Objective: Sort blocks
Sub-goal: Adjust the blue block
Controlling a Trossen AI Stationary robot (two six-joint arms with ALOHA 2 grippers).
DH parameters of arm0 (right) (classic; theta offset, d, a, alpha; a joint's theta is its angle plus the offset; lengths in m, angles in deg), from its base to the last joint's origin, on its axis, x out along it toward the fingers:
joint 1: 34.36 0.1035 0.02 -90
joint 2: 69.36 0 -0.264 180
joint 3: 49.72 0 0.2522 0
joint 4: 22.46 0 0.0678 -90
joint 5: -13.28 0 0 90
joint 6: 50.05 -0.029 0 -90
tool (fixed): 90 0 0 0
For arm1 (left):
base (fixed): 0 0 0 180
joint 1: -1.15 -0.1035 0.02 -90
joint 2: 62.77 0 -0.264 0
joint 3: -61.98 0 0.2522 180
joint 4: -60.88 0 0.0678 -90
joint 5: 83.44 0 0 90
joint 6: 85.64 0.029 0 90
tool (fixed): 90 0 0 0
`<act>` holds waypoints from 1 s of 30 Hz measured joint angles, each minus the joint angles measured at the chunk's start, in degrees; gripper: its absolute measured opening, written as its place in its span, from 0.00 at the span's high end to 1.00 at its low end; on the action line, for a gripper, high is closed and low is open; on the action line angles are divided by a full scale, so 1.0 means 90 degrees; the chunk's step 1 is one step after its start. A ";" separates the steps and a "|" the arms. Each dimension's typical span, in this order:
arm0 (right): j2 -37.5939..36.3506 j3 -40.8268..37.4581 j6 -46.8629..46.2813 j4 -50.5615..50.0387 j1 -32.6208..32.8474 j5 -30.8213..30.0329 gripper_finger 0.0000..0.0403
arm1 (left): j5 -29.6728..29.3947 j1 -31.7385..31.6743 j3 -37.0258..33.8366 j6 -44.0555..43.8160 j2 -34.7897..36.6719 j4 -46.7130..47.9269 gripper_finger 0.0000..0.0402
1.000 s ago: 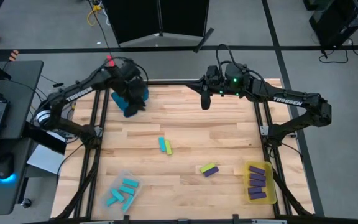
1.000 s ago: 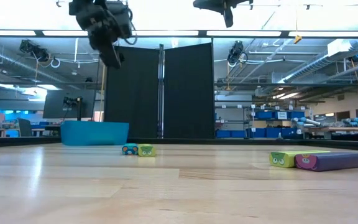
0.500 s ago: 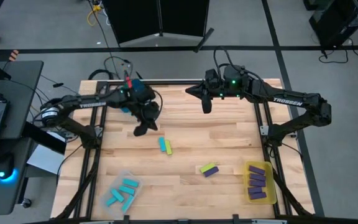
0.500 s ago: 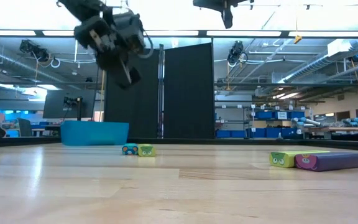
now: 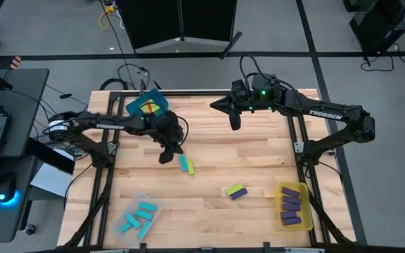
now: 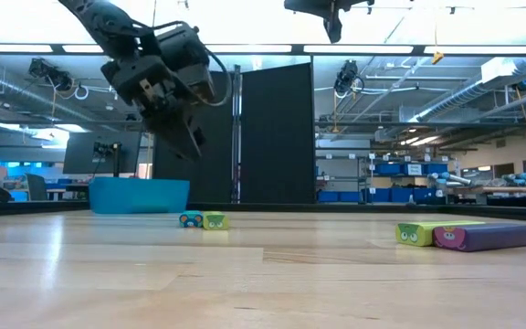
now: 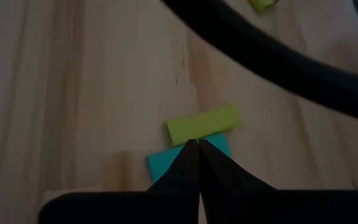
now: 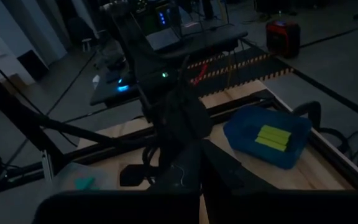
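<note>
A cyan block (image 5: pixel 183 163) and a lime block (image 5: pixel 190 166) lie side by side at mid-table; the left wrist view shows the lime block (image 7: pixel 204 123) and cyan block (image 7: pixel 165 163) just past my shut fingers. My left gripper (image 5: pixel 166 156) hangs shut above the table (image 5: pixel 209 151), just left of this pair and clear of it, as the low view (image 6: pixel 192 153) shows. A lime block (image 5: pixel 234 188) and a purple block (image 5: pixel 239 194) lie toward the near right. My right gripper (image 5: pixel 235 122) hovers shut, high over the far middle.
A blue bin (image 5: pixel 146 107) with lime blocks stands at the far left. A clear bin (image 5: pixel 139 216) with several cyan blocks stands at the near left. A yellow bin (image 5: pixel 292 205) with several purple blocks stands at the near right. Bare wood lies between them.
My left gripper has swung away from over the blue bin, toward the table's near edge and right, and has sunk toward the cyan and lime pair at mid-table. The blue bin's lime contents now show. The blocks on the table have not moved.
</note>
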 joint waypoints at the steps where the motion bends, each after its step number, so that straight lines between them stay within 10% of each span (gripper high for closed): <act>1: 0.0000 0.0000 0.0005 -0.0008 0.0000 0.0001 0.97 | 0.0001 0.0022 -0.0002 -0.0004 -0.0091 -0.0063 0.99; 30: 0.0000 0.0000 0.0064 -0.0561 0.0000 0.0104 0.96 | -0.0560 0.0511 0.0013 0.0088 -0.1021 0.0503 0.99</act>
